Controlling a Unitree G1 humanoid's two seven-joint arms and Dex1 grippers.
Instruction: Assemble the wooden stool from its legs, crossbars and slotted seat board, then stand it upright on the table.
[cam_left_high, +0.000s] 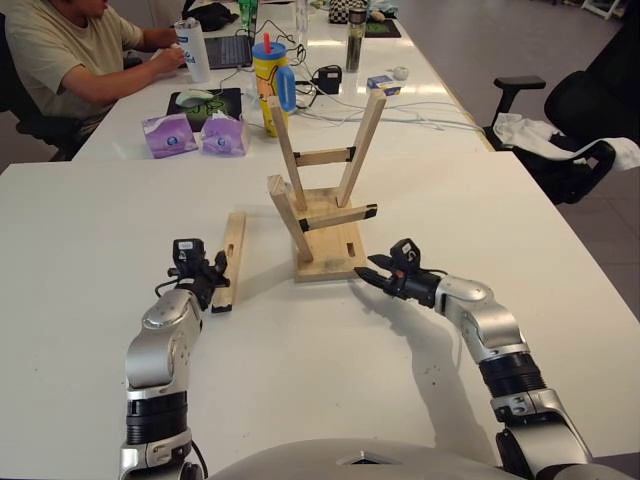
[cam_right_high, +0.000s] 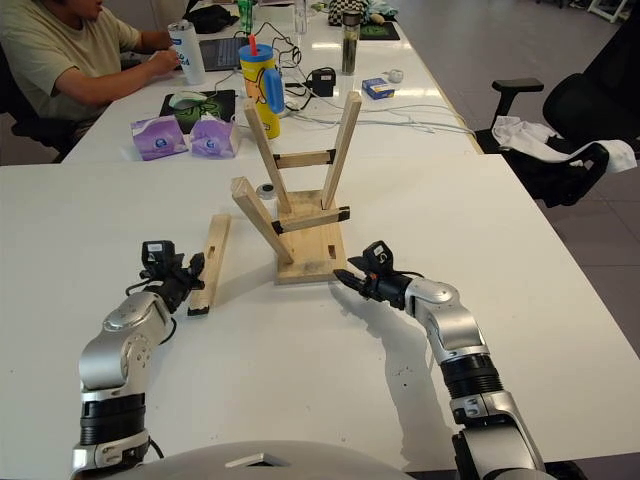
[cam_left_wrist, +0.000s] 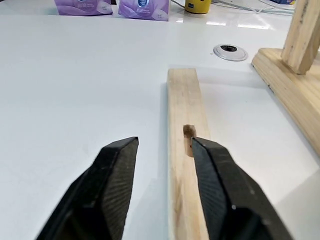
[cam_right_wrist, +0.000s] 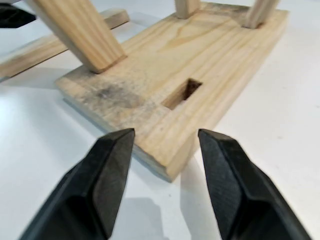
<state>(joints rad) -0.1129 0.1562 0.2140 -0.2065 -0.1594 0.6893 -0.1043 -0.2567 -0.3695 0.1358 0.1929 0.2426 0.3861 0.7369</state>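
Right gripper (cam_right_wrist: 165, 137), fingers spread, faces the near corner of the upturned slotted seat board (cam_left_high: 325, 262), while left gripper (cam_left_wrist: 165, 141), likewise spread, sits at a loose leg (cam_left_high: 231, 255) on the table (cam_left_high: 100, 250).

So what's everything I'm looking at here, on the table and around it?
White table: one, white, under everything.
Slotted wooden seat board: one, pale wood, flat mid-table, underside up.
Wooden legs standing in the board: three, pale wood, slanting upward.
Dark-ended wooden crossbars: two, pale wood, one joining the two far legs, the other fixed to the near leg with its other end free.
Loose wooden leg: one, pale wood, flat, left of the board.
Plastic tissue packs: two, purple, on the far table.
Tall tumbler with blue handle: one, yellow, beside the packs.
Office chair: one, black, right of the table.
Left gripper: one, black, open, at the loose leg's near end.
Right gripper: one, black, open, at the board's near corner.
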